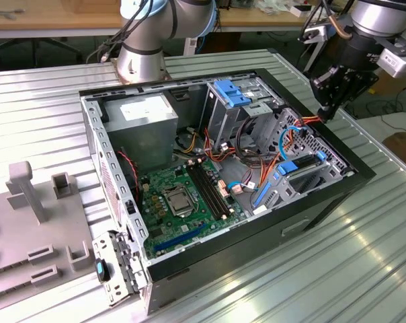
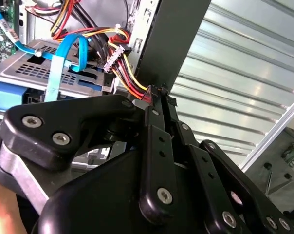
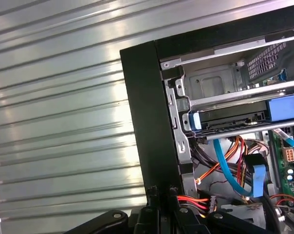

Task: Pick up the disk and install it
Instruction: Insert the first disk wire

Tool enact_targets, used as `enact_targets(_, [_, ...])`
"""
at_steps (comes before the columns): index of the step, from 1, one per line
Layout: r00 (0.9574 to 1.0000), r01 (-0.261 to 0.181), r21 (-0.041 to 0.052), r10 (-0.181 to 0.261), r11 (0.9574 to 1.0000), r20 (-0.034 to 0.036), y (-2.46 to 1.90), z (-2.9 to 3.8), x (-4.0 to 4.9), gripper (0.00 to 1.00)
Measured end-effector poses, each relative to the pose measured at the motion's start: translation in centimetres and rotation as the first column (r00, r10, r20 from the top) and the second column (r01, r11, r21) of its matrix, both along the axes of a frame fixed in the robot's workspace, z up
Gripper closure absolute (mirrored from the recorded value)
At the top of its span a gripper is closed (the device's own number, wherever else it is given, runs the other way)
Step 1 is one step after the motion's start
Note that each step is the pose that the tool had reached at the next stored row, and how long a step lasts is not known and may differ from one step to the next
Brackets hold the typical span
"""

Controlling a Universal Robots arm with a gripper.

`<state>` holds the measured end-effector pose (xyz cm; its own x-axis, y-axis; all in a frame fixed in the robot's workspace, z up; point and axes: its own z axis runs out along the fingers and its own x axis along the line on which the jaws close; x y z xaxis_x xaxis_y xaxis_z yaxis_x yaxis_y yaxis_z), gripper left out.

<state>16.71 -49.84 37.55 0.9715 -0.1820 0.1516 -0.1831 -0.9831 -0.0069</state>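
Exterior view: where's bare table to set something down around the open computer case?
Bare ribbed table borders the computer case toward the exterior view's lower right. Another patch lies left of the case, above the grey fixture plate. Inside the case, cables crowd the middle and right, and the gripper hangs at its right corner.

The table (image 1: 364, 269) is bare ribbed metal, quite glossy. The case (image 3: 147, 122) frame is matt black. The gripper (image 2: 158, 95) is smooth matt black, and the blue cable (image 2: 54, 73) is shiny plastic.
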Motion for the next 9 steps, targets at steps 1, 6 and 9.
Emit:
enact_targets(1, [1.0000,0.000,0.0001,0.000,1.0000,0.0000,-0.01,-0.01,-0.38,0.82])
enact_targets(6, [0.9973,0.074,0.0001,-0.074,0.9973,0.0000,-0.02,-0.03,-1.14,0.82])
enact_targets(9, [0.9911,0.133,0.0002,-0.133,0.9911,0.0000,-0.02,-0.04,-1.14,0.82])
